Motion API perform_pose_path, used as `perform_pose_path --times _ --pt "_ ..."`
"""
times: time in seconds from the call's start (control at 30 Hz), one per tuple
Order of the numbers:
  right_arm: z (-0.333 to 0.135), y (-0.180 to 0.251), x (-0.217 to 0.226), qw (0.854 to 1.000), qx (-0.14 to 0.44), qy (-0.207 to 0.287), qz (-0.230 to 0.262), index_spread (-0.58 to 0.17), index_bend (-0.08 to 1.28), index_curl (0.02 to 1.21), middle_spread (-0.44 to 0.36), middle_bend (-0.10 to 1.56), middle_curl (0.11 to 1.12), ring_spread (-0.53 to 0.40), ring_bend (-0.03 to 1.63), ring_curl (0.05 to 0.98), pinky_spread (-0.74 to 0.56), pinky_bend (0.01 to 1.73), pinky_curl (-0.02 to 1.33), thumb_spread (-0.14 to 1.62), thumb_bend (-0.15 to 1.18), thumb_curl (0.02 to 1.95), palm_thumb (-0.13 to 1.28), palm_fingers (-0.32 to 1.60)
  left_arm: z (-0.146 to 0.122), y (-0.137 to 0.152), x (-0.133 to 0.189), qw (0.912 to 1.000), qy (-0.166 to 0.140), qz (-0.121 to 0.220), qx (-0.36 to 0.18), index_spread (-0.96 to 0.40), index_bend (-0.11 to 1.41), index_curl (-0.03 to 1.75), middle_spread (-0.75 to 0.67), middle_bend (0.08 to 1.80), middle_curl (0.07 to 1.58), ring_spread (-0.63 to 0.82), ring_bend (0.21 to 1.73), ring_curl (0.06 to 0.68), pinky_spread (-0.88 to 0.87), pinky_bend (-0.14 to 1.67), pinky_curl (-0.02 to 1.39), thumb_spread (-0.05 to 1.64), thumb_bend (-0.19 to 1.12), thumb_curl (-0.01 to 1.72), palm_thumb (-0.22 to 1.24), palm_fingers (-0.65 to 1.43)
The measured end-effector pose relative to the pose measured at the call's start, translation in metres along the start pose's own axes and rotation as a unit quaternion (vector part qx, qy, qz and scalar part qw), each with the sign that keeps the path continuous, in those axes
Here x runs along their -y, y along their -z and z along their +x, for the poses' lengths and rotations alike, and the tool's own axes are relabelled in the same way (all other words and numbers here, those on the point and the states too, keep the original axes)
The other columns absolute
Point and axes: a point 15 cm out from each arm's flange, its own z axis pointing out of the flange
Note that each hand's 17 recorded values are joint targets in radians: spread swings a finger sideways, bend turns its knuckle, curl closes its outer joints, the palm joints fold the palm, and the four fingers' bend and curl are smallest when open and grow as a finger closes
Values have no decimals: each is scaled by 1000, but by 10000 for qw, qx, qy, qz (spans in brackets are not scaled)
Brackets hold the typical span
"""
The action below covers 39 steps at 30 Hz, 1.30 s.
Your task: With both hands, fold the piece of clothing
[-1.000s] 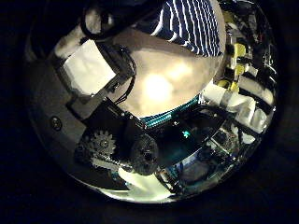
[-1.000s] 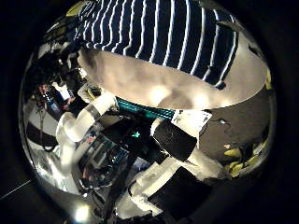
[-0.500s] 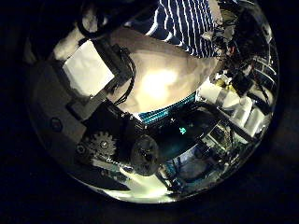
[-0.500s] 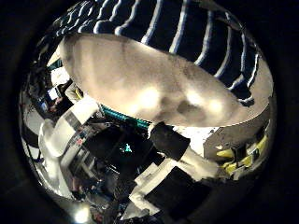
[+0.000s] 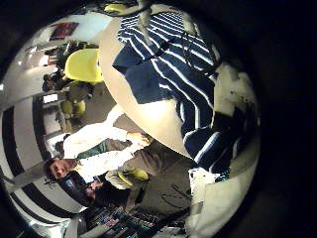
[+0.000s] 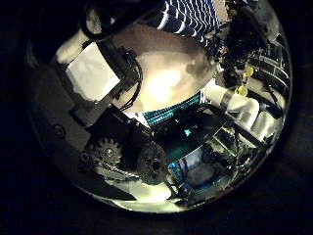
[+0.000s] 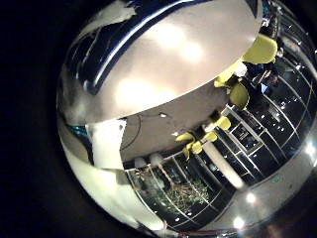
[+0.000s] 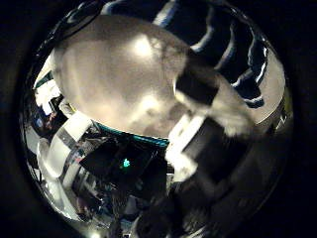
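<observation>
The striped garment [image 5: 168, 69] lies partly folded on the round table [image 5: 129, 114]. In the left thumb side palm view the garment [image 6: 186, 14] is a strip past bare table [image 6: 171, 73], and my left hand [image 6: 103, 78] hovers off its edge with relaxed fingers holding nothing. My right hand [image 8: 213, 104] is low and close over the table [image 8: 109, 79]. One of its fingers [image 8: 203, 89] reaches across the bare top to the garment's edge [image 8: 223, 40]; no cloth is pinched. The right little finger side palm view shows mostly table [image 7: 168, 69] and a sliver of garment [image 7: 104, 35].
Several chairs [image 7: 260, 48] stand past the table's far rim, and more chairs [image 5: 84, 64] show beside it. A dark hand-like shape [image 6: 238, 54] sits at the garment's edge; which hand it is I cannot tell.
The right palm has dropped closer to the table, and a finger has swung from the table's near rim to the garment's edge. The left palm view has shifted slightly; its fingers keep their pose.
</observation>
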Motion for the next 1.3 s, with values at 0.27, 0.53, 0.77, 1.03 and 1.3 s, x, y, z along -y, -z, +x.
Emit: perform_pose_path --times 0.27,0.53,0.77,1.03,1.3 --pt "14 24 15 9970 162 -230 718 -491 609 614 -320 900 794 -270 1261 531 -270 1441 264 1219 -6 396 813 1137 -1 0 -8 10000 -44 -73 -13 -693 173 1376 -699 764 1206 -446 1456 527 -545 1399 657 1077 -14 590 893 941" --pt "44 60 4 9887 347 -442 1390 -471 844 824 -282 1081 904 -254 1360 615 -204 1522 339 1405 52 424 914 1058 -7 2 -19 9999 -46 -94 -78 -673 170 1413 -710 756 1216 -446 1456 526 -550 1399 658 1083 -15 590 888 941" --pt "66 85 -26 9825 475 -613 1696 -443 899 923 -253 1150 942 -239 1399 665 -163 1561 401 1425 52 460 949 1027 -7 5 -34 9996 -124 -190 -147 -654 168 1435 -717 752 1222 -447 1455 526 -551 1399 660 1090 -14 591 881 939" --pt "63 102 -41 9798 652 -584 1799 -427 823 961 -227 1149 928 -225 1401 677 -182 1542 455 1406 -31 460 830 967 -5 15 -46 9993 -196 -193 -244 -632 167 1454 -724 749 1227 -449 1453 527 -552 1398 661 1092 -14 588 874 939" --pt "26 56 -34 9905 526 -125 1264 -432 396 834 -257 849 810 -248 1305 609 -338 1417 423 1205 -49 353 468 331 -5 12 -44 9992 -198 -236 -251 -610 166 1468 -729 747 1230 -448 1449 525 -552 1397 662 1093 -14 588 873 940"
